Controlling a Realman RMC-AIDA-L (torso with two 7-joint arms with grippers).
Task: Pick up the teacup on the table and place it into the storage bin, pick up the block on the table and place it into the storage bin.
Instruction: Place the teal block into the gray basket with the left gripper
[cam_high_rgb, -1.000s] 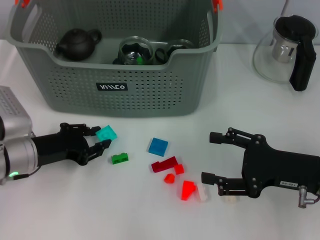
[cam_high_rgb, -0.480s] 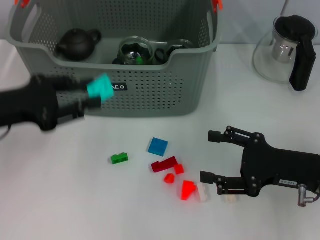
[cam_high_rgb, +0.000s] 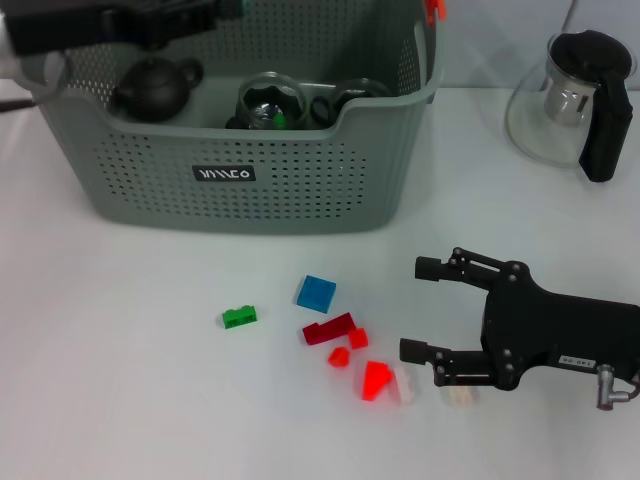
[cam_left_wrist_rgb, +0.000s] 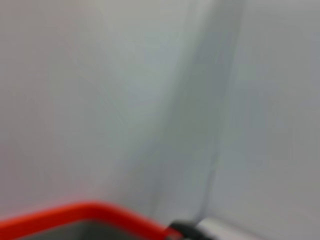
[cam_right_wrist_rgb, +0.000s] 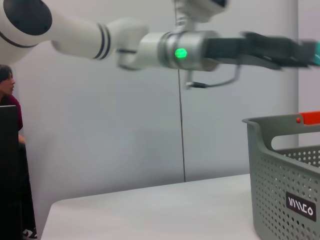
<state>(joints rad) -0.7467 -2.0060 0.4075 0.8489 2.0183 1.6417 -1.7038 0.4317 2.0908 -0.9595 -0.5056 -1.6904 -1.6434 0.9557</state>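
storage bin (cam_high_rgb: 300, 190), black label (cam_high_rgb: 224, 174), white lettering, possibly "YIMCO"

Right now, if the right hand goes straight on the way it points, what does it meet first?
The right hand points left across the table; it would pass over the red blocks, with nothing close in its way.

The left gripper (cam_high_rgb: 205, 12) lifted the teal block (cam_high_rgb: 238, 8) above the storage bin (cam_high_rgb: 150, 150).

The left wrist view is filled mostly by a plain pale grey wall (cam_left_wrist_rgb: 100, 90), crossed by a soft darker vertical band (cam_left_wrist_rgb: 210, 100). At the lower edge of the frame, a curved bright orange plastic rim (cam_left_wrist_rgb: 75, 212) arcs over a strip of grey-green plastic (cam_left_wrist_rgb: 75, 232). Beside the orange rim's end sits a small dark object (cam_left_wrist_rgb: 185, 231), too blurred to identify.
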